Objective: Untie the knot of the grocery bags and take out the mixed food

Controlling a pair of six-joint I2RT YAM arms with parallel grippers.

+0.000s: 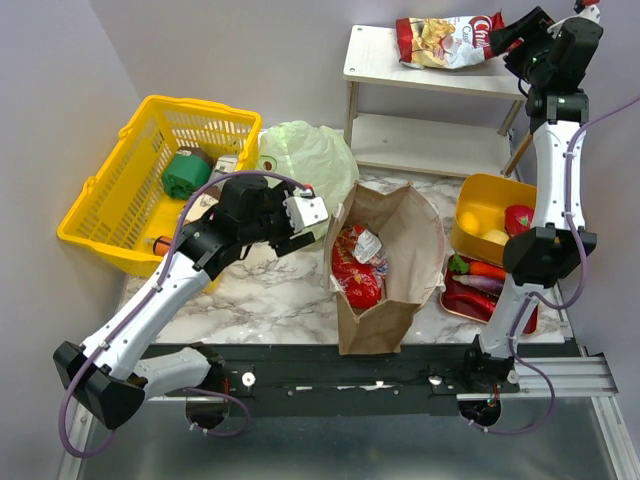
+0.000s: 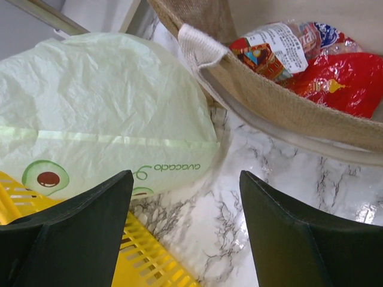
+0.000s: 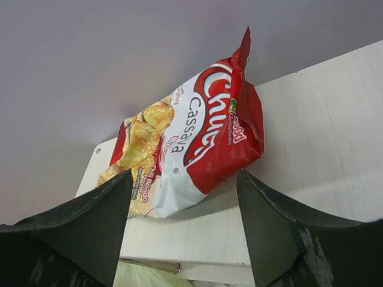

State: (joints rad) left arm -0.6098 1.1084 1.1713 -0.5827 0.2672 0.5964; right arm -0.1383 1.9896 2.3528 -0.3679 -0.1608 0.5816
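Observation:
The brown paper bag (image 1: 385, 265) stands open in the middle of the table, with shiny red snack packets (image 1: 356, 272) inside. My left gripper (image 1: 315, 228) hovers open at its left rim (image 2: 287, 101), over bare marble, with nothing between its fingers (image 2: 185, 176). The pale green plastic bag (image 1: 305, 155) lies loose behind it, printed with an avocado (image 2: 102, 119); its knot does not show. My right gripper (image 1: 505, 38) is up at the shelf, open (image 3: 184, 179), just short of a red-and-white chips packet (image 3: 191, 143) lying on the top board (image 1: 445, 40).
A yellow mesh basket (image 1: 150, 180) holding a green can (image 1: 187, 172) sits at the left. At the right, a yellow bin (image 1: 480, 195) holds dragon fruit (image 1: 518, 218) and yellow fruit; a red tray (image 1: 528, 318) holds a carrot (image 1: 487, 269) and other vegetables. The white shelf (image 1: 440, 85) stands behind.

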